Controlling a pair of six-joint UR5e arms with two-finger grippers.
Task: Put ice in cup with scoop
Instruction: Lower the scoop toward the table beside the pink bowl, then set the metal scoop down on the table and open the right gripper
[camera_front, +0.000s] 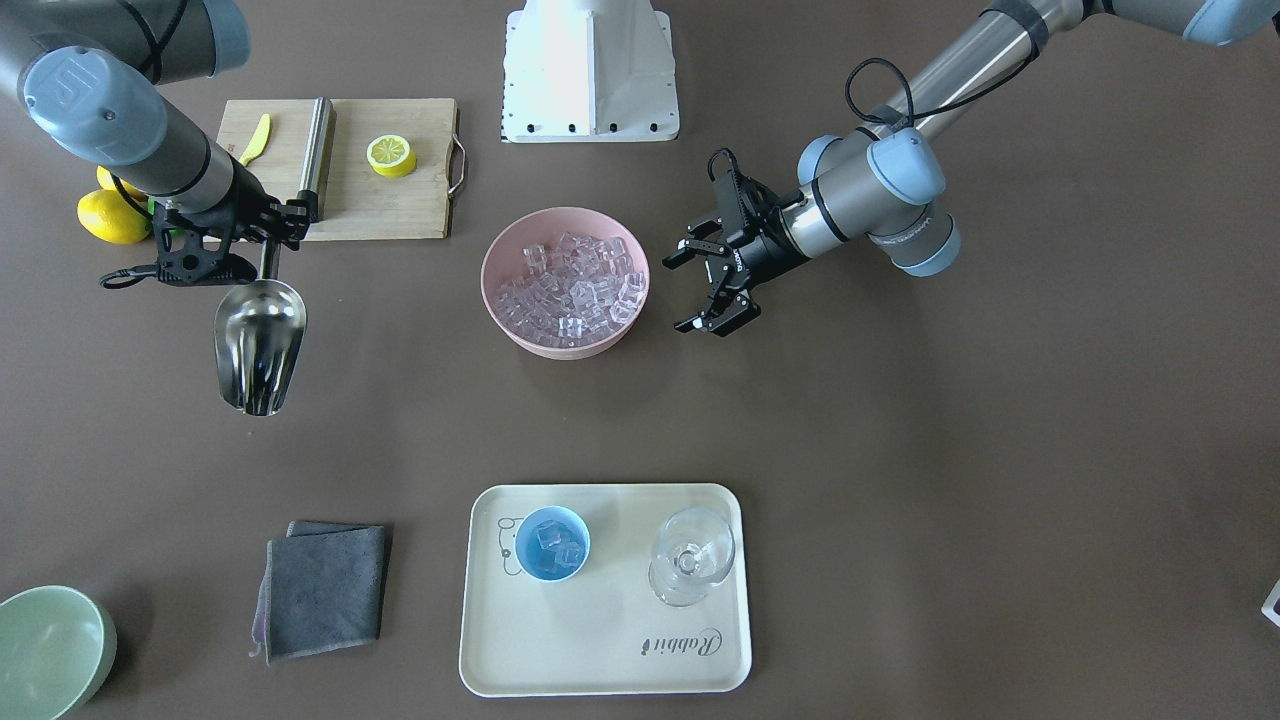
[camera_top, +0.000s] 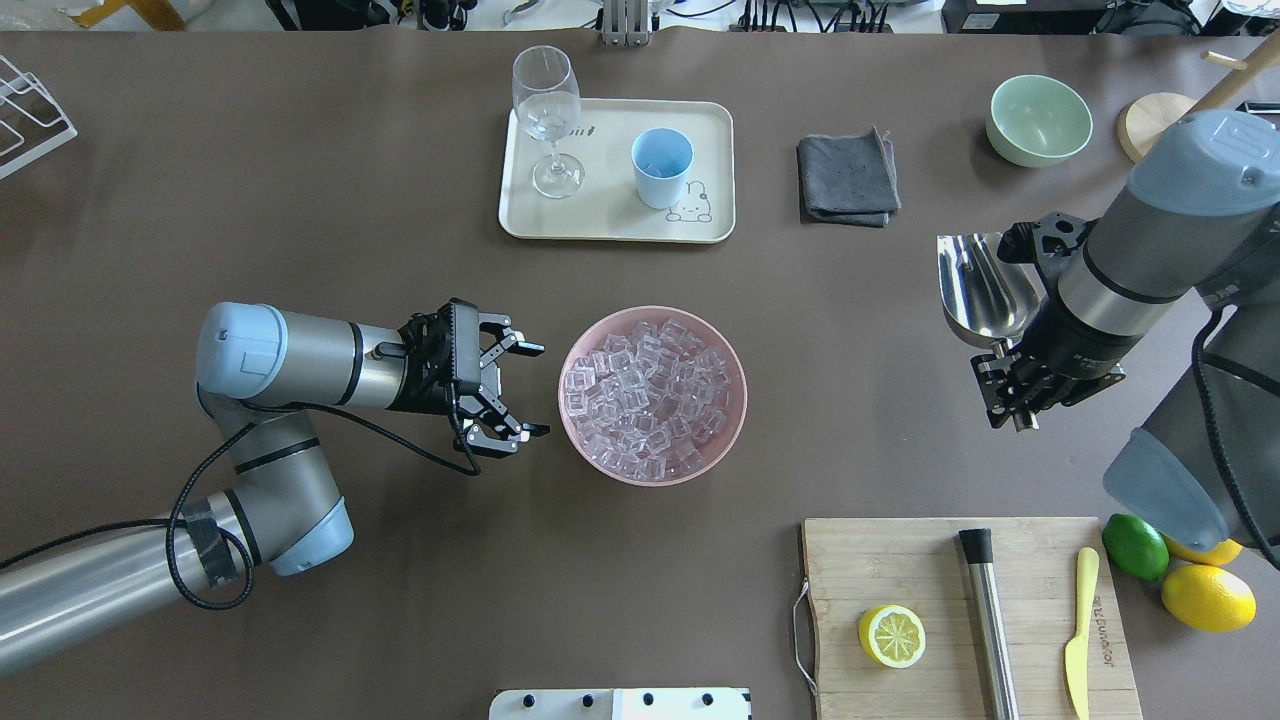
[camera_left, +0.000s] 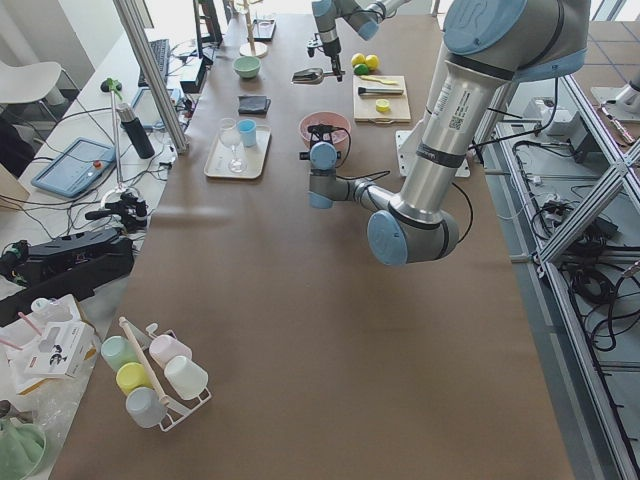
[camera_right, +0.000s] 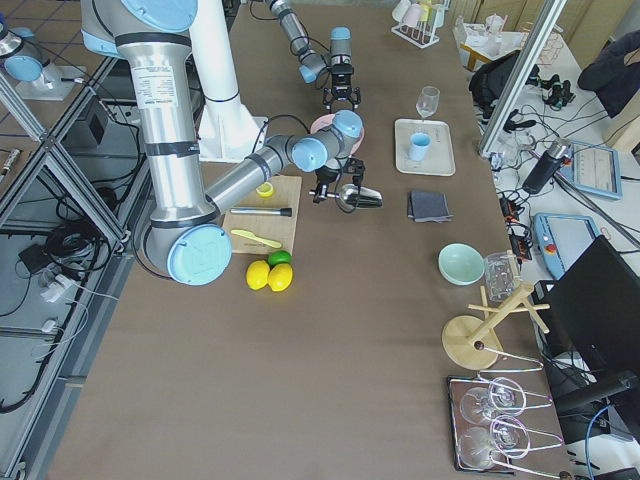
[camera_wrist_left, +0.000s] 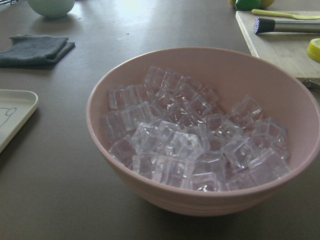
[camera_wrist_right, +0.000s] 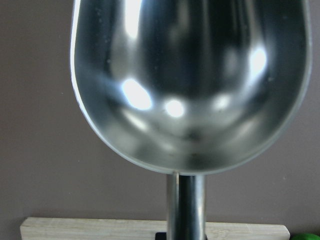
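Observation:
The ice (camera_top: 650, 398) fills a pink bowl (camera_top: 737, 420) at mid-table, and it fills the left wrist view (camera_wrist_left: 195, 135). The light-blue cup (camera_front: 552, 545) stands on a cream tray (camera_front: 600, 650) with a few ice cubes in it. My right gripper (camera_front: 270, 245) is shut on the thin handle of the steel scoop (camera_front: 260, 345). It holds the scoop above the table, well to the side of the bowl. The scoop's trough (camera_wrist_right: 190, 85) is empty. My left gripper (camera_top: 525, 390) is open and empty, close beside the bowl's rim.
A clear stemmed glass (camera_front: 692, 555) stands on the tray beside the cup. A cutting board (camera_top: 970, 610) holds a lemon half (camera_top: 891, 636), a steel cylinder (camera_top: 988, 620) and a yellow knife (camera_top: 1078, 630). Lemons and a lime (camera_top: 1135, 545), a grey cloth (camera_top: 848, 178) and a green bowl (camera_top: 1038, 120) lie around.

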